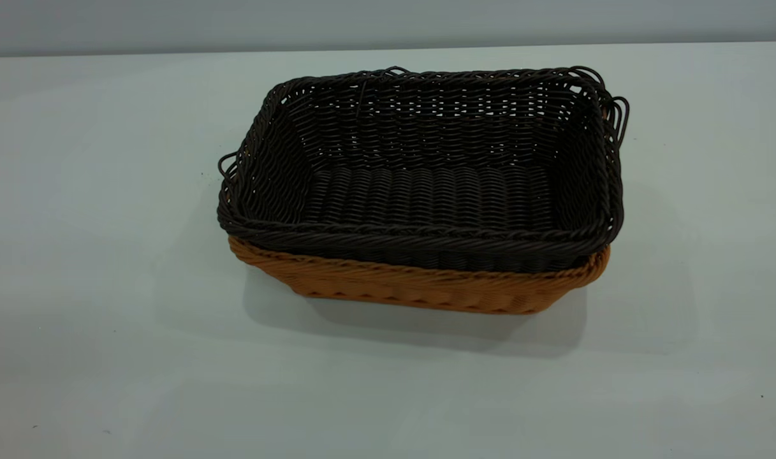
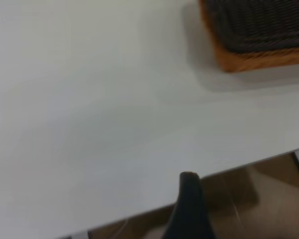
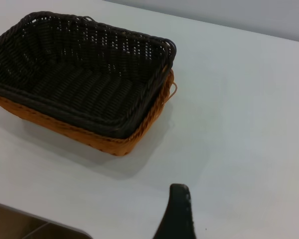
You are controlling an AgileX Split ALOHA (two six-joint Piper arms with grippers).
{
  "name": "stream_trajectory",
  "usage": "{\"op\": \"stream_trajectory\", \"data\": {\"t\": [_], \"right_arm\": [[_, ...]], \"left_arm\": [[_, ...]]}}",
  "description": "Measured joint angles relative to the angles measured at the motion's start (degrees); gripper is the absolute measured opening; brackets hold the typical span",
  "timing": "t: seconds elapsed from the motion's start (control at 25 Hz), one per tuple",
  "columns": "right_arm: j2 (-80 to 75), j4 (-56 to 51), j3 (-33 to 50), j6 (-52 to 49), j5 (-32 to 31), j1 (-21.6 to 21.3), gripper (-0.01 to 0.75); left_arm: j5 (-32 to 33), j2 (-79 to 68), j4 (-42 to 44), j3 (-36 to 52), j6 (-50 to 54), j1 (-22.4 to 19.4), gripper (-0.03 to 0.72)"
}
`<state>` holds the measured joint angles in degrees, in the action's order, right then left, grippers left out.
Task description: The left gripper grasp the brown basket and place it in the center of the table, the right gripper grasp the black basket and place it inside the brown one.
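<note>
Since both grippers sit withdrawn, fingers beyond telling, little can slip unless a knock shifts the brown basket [image 1: 419, 287] at mid-table [image 1: 107, 255], where the black basket [image 1: 426, 191] nests upright, rim slightly proud, both open upward, long axes running left to right.

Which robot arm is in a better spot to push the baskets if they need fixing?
Probably right: its wrist view shows the black basket nested in the brown basket whole; the left's catches only a corner.
</note>
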<state>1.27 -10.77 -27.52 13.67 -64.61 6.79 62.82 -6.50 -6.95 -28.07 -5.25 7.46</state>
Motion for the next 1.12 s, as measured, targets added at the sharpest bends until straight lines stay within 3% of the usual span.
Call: {"op": "stream_trajectory", "data": {"t": [0.16,0.6,0.84,1.12], "right_arm": [[0.00,0.00,0.07,0.00,0.00,0.00,0.563],[0.00,0.00,0.19,0.00,0.01,0.00,0.563],[0.00,0.00,0.19,0.00,0.01,0.00,0.563],[0.00,0.00,0.25,0.04,0.01,0.00,0.563]], "left_arm": [[0.22,0.00,2.94,0.16,4.38,0.00,0.527],[0.22,0.00,3.61,0.16,4.33,-0.12,0.527],[0.22,3.70,6.03,0.16,3.17,-6.43,0.527],[0.39,7.58,6.50,0.16,3.10,-6.85,0.527]]}}
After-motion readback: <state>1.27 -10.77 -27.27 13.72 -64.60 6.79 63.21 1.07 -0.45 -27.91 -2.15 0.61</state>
